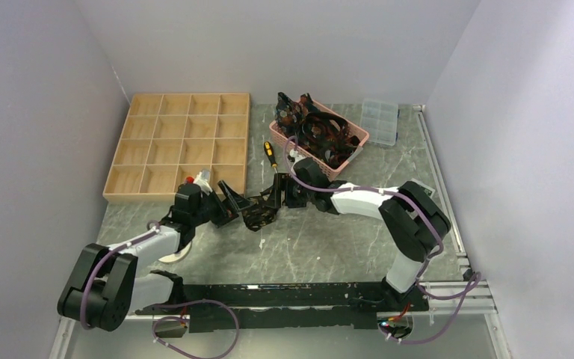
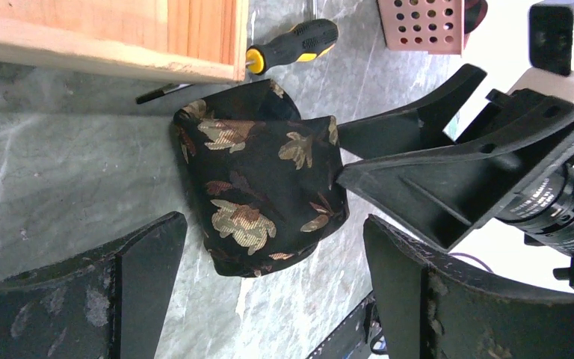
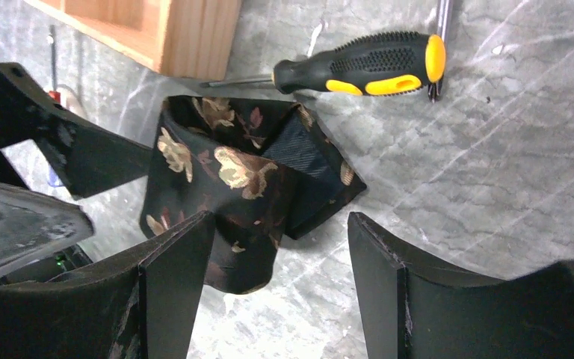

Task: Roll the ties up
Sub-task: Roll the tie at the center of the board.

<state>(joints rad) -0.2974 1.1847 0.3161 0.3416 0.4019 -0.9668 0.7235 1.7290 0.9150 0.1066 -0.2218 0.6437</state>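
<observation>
Left gripper (image 2: 276,224) sits closest in its own wrist view, its two dark fingers spread wide at 6 o'clock of the frame. Between and just past their tips lies the tie (image 2: 265,179), a loose bundle of black fabric with tan-gold flowers, resting on the grey table (image 1: 306,239). Neither left finger presses it. The one at 7 o'clock is just beside the fabric and the other stands apart from it.

Right gripper (image 3: 280,224) faces the bundle from 3 o'clock in that view, jaws also parted, with one fingertip touching the tie's edge. From the right wrist, one right finger overlaps the bundle's 6 o'clock side while the other stands clear at 4 o'clock, so nothing is pinched.

From above, the tie sits near the table's middle, where the two grippers meet. A screwdriver (image 3: 366,63) with a black and yellow handle lies near the bundle at 12 o'clock, apart from it. A wooden tray (image 1: 187,138) of compartments lies at 10 o'clock. A pink basket (image 1: 350,153) at 1 o'clock holds more ties (image 1: 321,133) in a heap, and a clear box (image 1: 380,121) lies just beyond it at 2 o'clock.
</observation>
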